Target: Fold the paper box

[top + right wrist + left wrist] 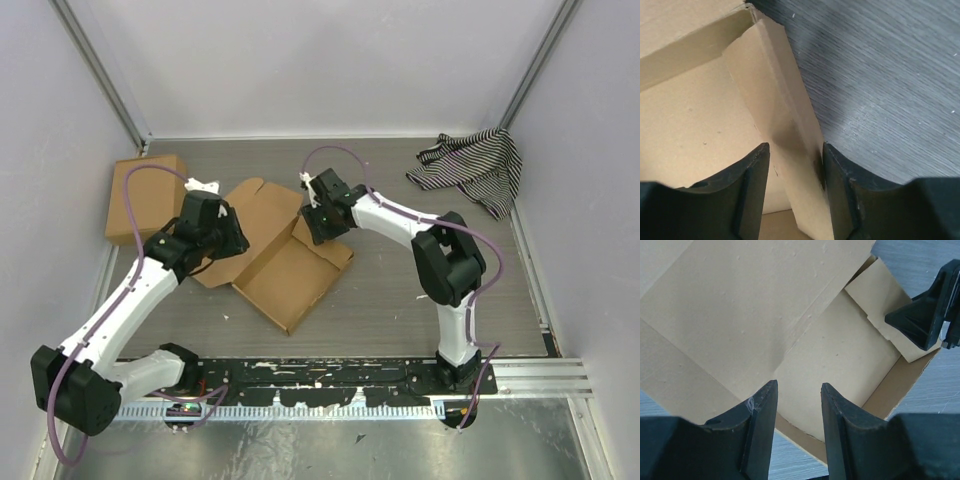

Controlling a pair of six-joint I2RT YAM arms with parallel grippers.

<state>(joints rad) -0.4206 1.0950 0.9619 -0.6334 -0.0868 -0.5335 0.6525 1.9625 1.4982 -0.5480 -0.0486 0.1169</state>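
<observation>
right gripper [792, 175] | we close on the paper box [290, 270] side wall, not yet gripped | left gripper [797, 410] parted, hovering over the opposite lid side | wall runs away from us

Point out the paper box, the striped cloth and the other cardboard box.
paper box [290, 275]: top external view, tray floor.
striped cloth [475, 165]: top external view, bunched middle.
other cardboard box [135, 195]: top external view, top face.

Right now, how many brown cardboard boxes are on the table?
2. The paper box lies half-folded mid-table between both grippers; the other cardboard box, a closed slab, sits at the far left by the wall. None seems hidden.
</observation>
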